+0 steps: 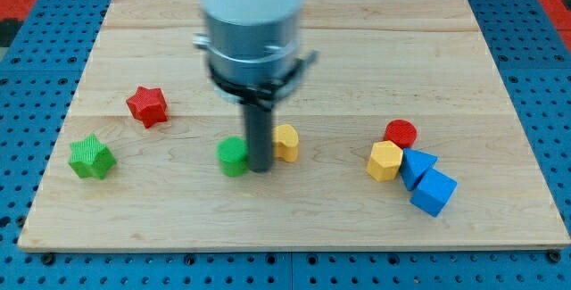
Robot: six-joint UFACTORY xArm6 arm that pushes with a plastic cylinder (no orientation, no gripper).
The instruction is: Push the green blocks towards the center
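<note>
Two green blocks sit on the bench [294,227]: a ribbed green star [92,157] near the view's left edge, and a round green cylinder [233,156] near the middle. My tip [260,168] rests just beside the green cylinder, on its right, between it and a yellow block [287,142]. No gripper is fitted, only the rod. Counting the rest: two red, a red star [147,105] and a red cylinder [401,133]; two yellow, with a yellow hexagon [384,161]; two blue, a blue triangle [417,165] and a blue cube [434,192].
</note>
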